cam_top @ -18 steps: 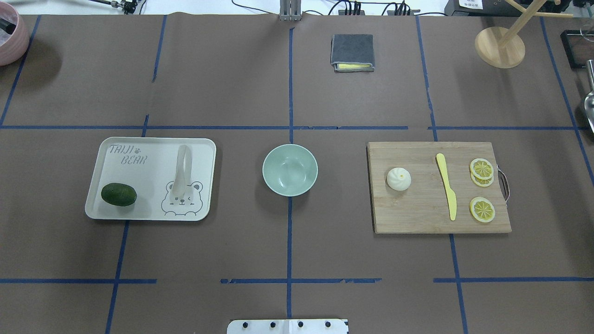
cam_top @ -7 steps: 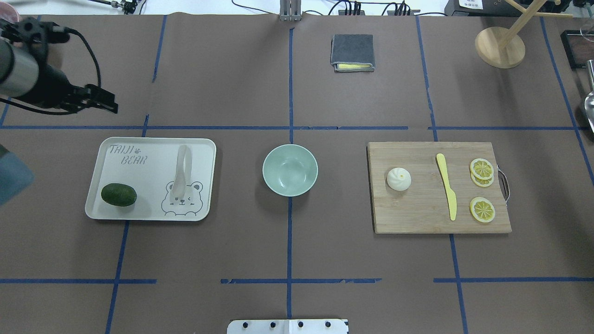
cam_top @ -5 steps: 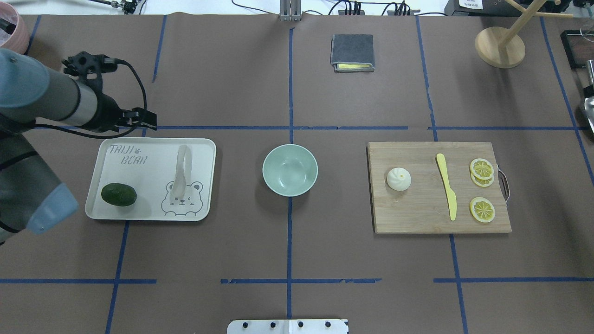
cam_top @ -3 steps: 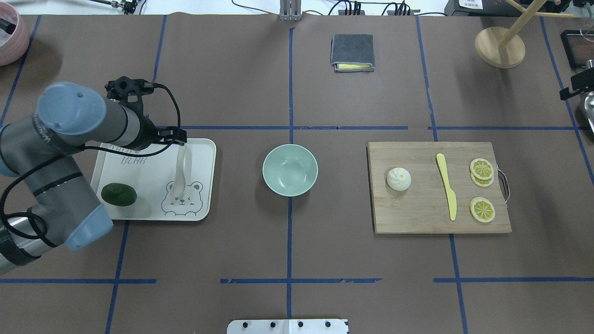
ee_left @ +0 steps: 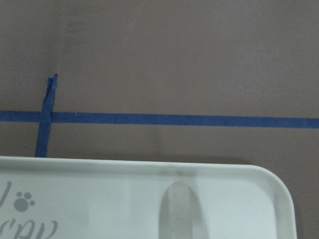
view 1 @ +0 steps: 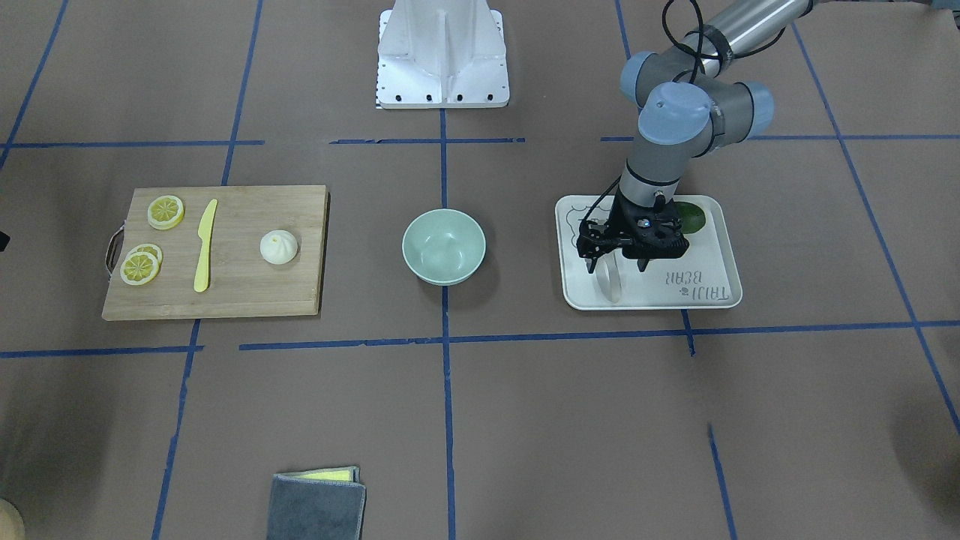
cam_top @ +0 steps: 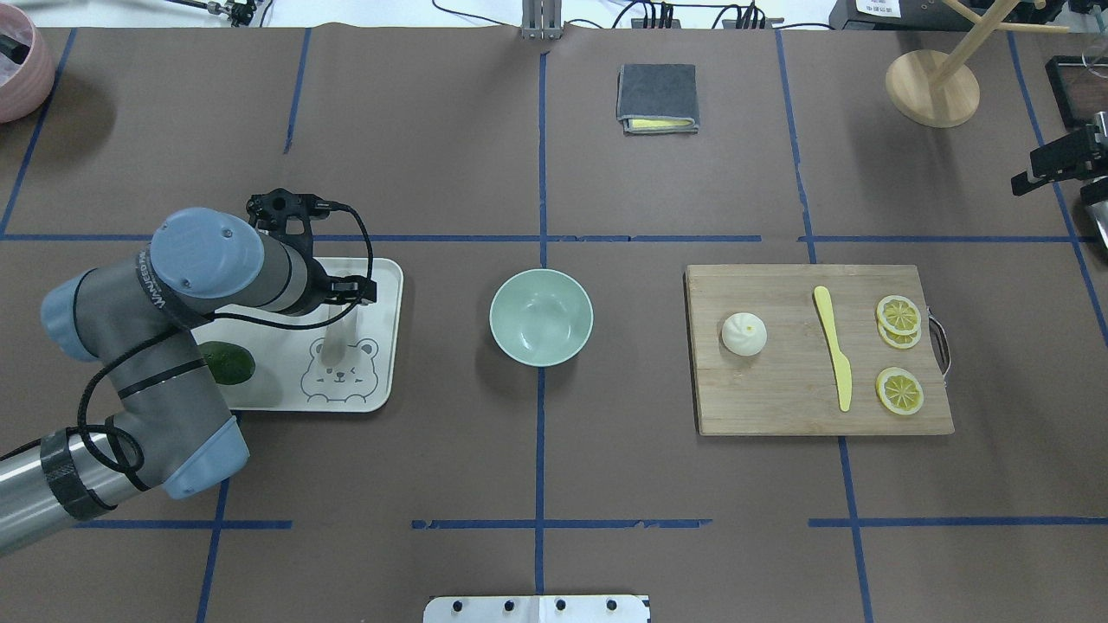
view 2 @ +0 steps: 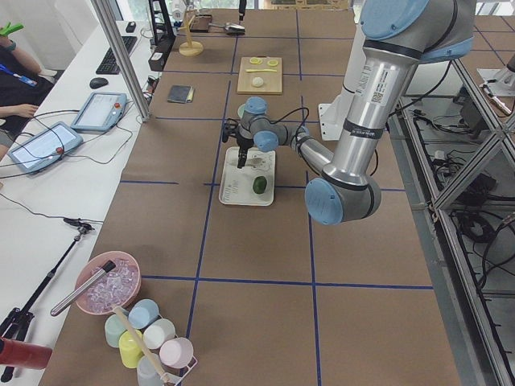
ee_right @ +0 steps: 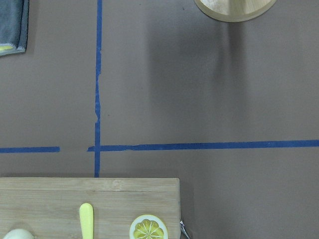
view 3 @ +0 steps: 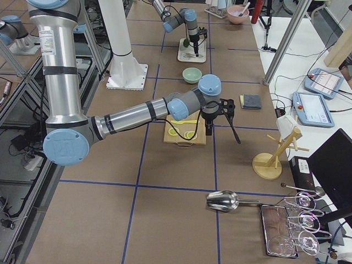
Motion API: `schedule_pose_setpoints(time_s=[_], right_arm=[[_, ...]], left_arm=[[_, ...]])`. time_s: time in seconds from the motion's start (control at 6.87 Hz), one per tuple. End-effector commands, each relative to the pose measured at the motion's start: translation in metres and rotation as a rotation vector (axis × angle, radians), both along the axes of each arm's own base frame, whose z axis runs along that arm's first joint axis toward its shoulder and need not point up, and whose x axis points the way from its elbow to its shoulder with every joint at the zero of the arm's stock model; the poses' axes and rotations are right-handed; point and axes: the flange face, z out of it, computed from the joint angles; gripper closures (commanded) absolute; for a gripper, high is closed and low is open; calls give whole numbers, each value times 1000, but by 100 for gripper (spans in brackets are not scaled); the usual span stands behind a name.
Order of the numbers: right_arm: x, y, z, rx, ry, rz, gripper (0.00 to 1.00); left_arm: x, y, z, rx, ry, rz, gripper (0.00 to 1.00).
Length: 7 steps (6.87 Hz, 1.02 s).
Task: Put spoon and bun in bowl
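The pale spoon lies on a white tray left of the mint-green bowl. Its handle end shows in the front view and the left wrist view. My left gripper hovers over the spoon's middle, jaws open and empty, with the wrist hiding part of the spoon from overhead. The white bun sits on the wooden cutting board, right of the empty bowl. My right gripper is open and empty at the far right edge, well away from the bun.
A dark green fruit lies on the tray. A yellow plastic knife and lemon slices share the board. A grey cloth, a wooden stand and a metal scoop lie further off.
My left arm swung in from the far left and came over the tray above the spoon. My right gripper came into view at the right edge. Spoon, bun and bowl have not moved.
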Motion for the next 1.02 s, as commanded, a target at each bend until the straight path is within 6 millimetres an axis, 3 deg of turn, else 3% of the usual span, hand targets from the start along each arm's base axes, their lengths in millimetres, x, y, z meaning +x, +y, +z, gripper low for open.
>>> schedule_pose_setpoints(time_s=[0.0,0.15,0.44,0.87], right_arm=[[-5,1,-3,5,2,-7,0],[-5,2,-4,6,2,-6,0],[-11,4,-11,2,0,0,0],[-23,6,-14,-3,3,-7,0]], left_arm=[[6,5,6,-3,-11,11,20],[5,6,6,-3,-11,11,34],[2,7,8,-4,-13,8,98],[-3,6,-2,5,0,-1,100]])
